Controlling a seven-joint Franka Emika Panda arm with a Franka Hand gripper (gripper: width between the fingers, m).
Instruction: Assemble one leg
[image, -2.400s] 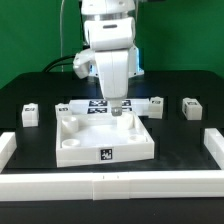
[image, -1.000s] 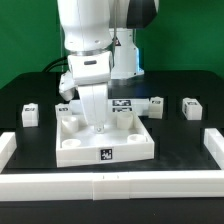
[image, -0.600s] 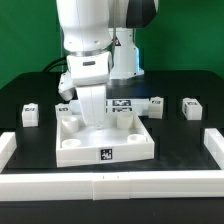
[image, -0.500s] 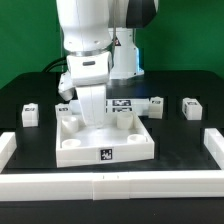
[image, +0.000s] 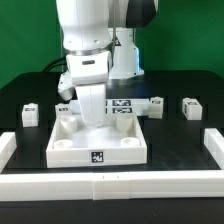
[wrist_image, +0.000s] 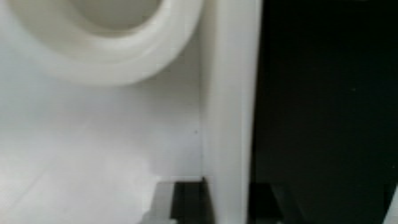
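The large white tray (image: 70, 150) lies in the middle of the black table, with a tag on its front wall. My gripper (image: 96, 119) reaches down at the tray's back wall. In the wrist view my two dark fingers stand on either side of the tray's thin upright wall (wrist_image: 228, 100), so my gripper (wrist_image: 228, 196) is shut on it. A round boss (wrist_image: 116, 30) inside the tray shows beside the wall. Small white tagged legs lie loose on the table: two on the exterior view's left (image: 30, 114), two on its right (image: 190, 108) (image: 155, 103).
The marker board (image: 122, 104) lies behind the tray. A low white rail (image: 110, 186) runs along the table's front, with end pieces at both sides (image: 8, 146) (image: 214, 146). The arm's body hides the table behind the tray's left part.
The arm swung to the exterior view's left and came down on the tray's back wall. In the last half second the tray slid a little toward the front and that view's left.
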